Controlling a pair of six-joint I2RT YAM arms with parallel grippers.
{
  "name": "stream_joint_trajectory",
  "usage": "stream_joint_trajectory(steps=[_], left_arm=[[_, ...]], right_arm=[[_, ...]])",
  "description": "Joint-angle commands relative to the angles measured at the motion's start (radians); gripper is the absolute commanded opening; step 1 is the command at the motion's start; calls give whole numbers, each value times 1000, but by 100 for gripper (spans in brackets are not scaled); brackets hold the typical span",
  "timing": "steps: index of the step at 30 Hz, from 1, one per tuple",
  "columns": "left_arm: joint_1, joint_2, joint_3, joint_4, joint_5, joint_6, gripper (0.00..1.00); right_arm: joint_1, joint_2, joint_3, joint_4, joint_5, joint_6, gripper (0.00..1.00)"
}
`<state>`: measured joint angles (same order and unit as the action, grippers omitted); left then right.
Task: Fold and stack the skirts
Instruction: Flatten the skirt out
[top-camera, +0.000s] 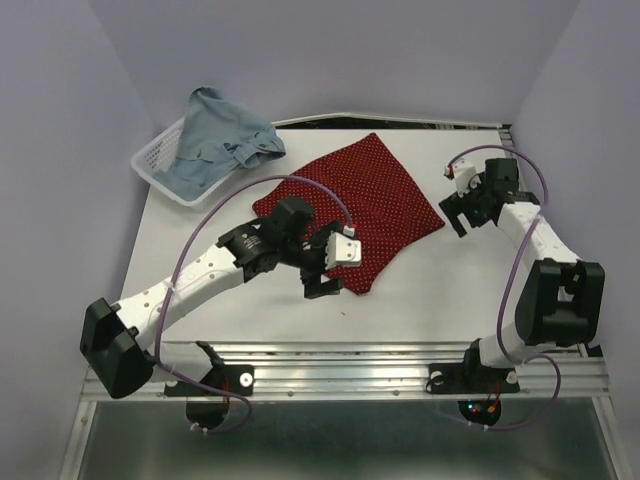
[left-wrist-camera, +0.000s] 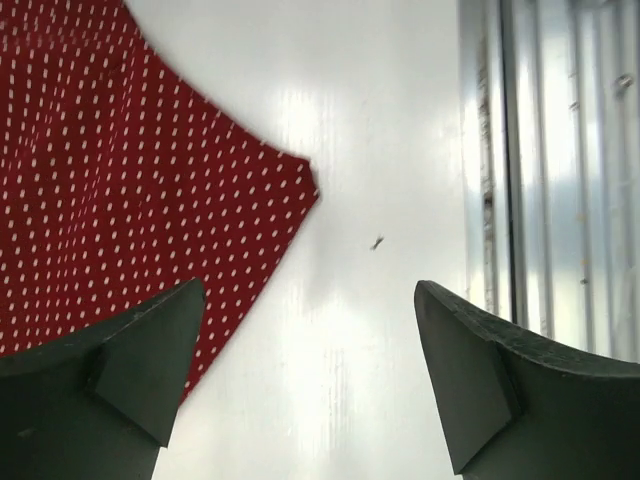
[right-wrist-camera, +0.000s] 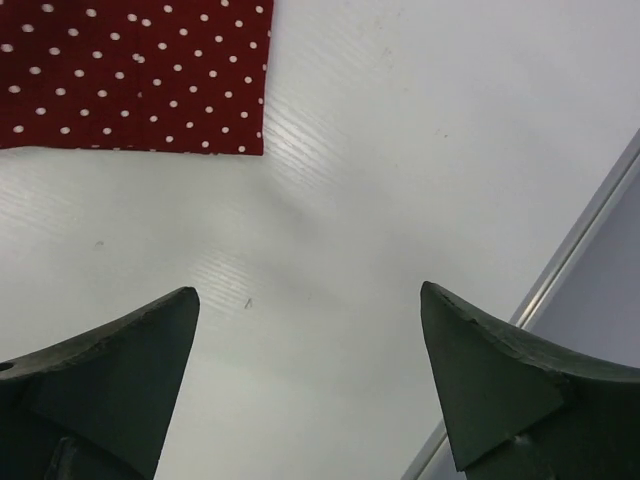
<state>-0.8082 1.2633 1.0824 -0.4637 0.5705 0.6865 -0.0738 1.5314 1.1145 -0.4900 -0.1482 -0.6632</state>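
Note:
A dark red skirt with tiny white dots (top-camera: 360, 205) lies flat on the white table, spread out in a rough diamond. Its near corner (left-wrist-camera: 300, 185) shows in the left wrist view, and its right corner (right-wrist-camera: 240, 130) in the right wrist view. My left gripper (top-camera: 322, 270) hovers open at the skirt's near corner, nothing between its fingers (left-wrist-camera: 150, 360). My right gripper (top-camera: 455, 215) stands open just right of the skirt's right corner, over bare table. A light blue denim skirt (top-camera: 215, 145) lies crumpled in and over the basket at the back left.
The white mesh basket (top-camera: 150, 160) sits at the table's back left corner. A metal rail (top-camera: 350, 365) runs along the table's near edge, also in the left wrist view (left-wrist-camera: 520, 150). The table's right edge (right-wrist-camera: 580, 240) lies close to my right gripper.

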Motion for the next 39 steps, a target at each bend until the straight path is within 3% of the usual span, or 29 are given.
stream_joint_trajectory(steps=[1, 3, 4, 5, 7, 8, 10, 14, 22, 28, 30, 35, 37, 39], left_arm=[[-5, -16, 111, 22, 88, -123, 93], [50, -13, 117, 62, 13, -175, 87], [85, 2, 114, 88, 2, -208, 79], [127, 16, 116, 95, -6, -222, 74], [219, 91, 129, 97, -14, -242, 67], [306, 122, 157, 82, -20, -249, 59], [398, 223, 194, 53, -64, -272, 53], [486, 337, 257, 14, -106, -259, 49], [484, 450, 182, 82, -326, -58, 49], [434, 585, 174, 99, -360, 19, 43], [377, 602, 177, 53, -321, 15, 37], [238, 599, 195, -13, -137, -94, 35], [228, 565, 211, -6, -16, -190, 46], [236, 504, 223, 0, 5, -223, 52]], right_arm=[[14, -113, 56, -79, -68, -102, 96], [14, -96, 140, -166, -112, -40, 90], [14, -67, 218, -252, -199, 35, 85], [14, -48, 250, -284, -252, 86, 84], [43, -8, 283, -321, -339, 167, 74], [89, 15, 284, -328, -344, 236, 71], [124, 67, 245, -277, -314, 346, 63], [135, 160, 208, -193, -281, 416, 57], [135, 341, 229, -99, -133, 422, 55], [135, 561, 424, -47, 41, 393, 54], [135, 626, 546, -50, 93, 412, 54], [135, 616, 720, -113, 113, 393, 56], [135, 528, 699, -125, 64, 343, 57], [135, 442, 594, -136, 3, 307, 61]])
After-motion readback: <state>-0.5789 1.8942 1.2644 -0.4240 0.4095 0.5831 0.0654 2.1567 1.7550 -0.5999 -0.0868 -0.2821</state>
